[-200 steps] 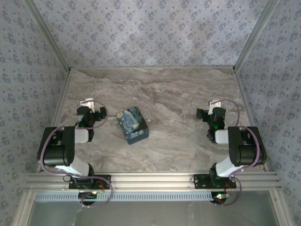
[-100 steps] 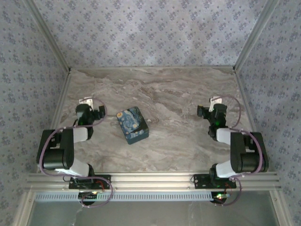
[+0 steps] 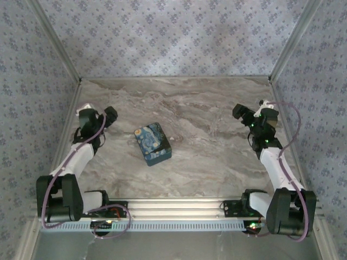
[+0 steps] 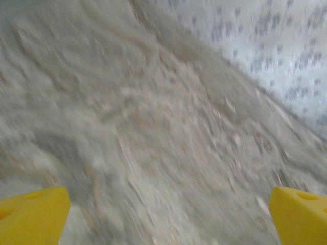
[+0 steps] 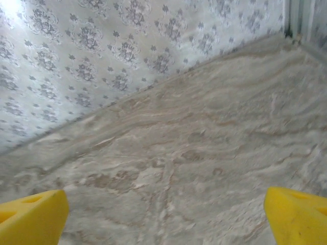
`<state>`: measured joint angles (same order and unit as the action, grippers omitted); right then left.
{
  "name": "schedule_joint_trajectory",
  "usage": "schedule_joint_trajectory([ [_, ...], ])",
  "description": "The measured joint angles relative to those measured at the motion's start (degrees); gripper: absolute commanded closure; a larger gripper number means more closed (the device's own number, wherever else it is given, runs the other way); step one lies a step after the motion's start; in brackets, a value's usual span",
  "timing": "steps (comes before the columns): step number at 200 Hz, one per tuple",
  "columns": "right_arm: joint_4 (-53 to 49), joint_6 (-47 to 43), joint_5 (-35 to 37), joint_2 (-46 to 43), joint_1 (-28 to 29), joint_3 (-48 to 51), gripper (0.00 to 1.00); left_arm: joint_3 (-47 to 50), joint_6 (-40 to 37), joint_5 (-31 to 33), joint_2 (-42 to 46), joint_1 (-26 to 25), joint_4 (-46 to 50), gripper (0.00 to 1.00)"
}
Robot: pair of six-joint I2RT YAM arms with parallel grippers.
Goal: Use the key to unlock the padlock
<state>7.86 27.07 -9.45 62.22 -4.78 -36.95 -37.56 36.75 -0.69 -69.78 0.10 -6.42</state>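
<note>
A small rectangular tin (image 3: 152, 143) with a blue swirling painting on its lid lies in the middle of the marble table (image 3: 206, 108). Its lid is shut, so the inside is hidden. My left gripper (image 3: 109, 115) hovers to the tin's left, well apart from it. In the left wrist view it (image 4: 168, 214) is open, its yellow fingertips (image 4: 31, 214) spread wide over blurred marble. My right gripper (image 3: 240, 112) hangs far right of the tin. In the right wrist view it (image 5: 166, 217) is open too, with nothing between its yellow fingertips (image 5: 299, 214).
Patterned walls (image 3: 173, 38) close in the table on the back, left and right, with metal posts (image 3: 54, 40) at the corners. The right wrist view faces the wall (image 5: 102, 46) where it meets the table.
Both arms have unfolded from their tucked poses and raised their grippers higher above the table. The tin has not moved.
</note>
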Motion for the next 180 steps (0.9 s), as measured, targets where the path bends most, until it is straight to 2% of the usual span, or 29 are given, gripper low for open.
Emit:
schedule_joint_trajectory([
  [48,-11.6,4.1,-8.8,-5.5,2.4,0.2,0.07,0.7,6.7,-3.1,2.4,-14.7,7.5,0.10],
  [79,-15.9,4.7,-10.6,-10.1,6.9,2.1,0.09,1.5,9.2,-4.3,2.0,-20.4,7.8,0.13],
  [119,-18.8,5.6,-9.3,-10.6,15.4,4.5,0.12,-0.1,9.8,-4.9,-4.3,-22.6,7.1,0.19],
  [180,-19.5,5.7,-6.2,-5.2,24.8,4.3,0.14,-13.5,8.2,-7.3,-18.7,-24.8,6.6,0.21],
])
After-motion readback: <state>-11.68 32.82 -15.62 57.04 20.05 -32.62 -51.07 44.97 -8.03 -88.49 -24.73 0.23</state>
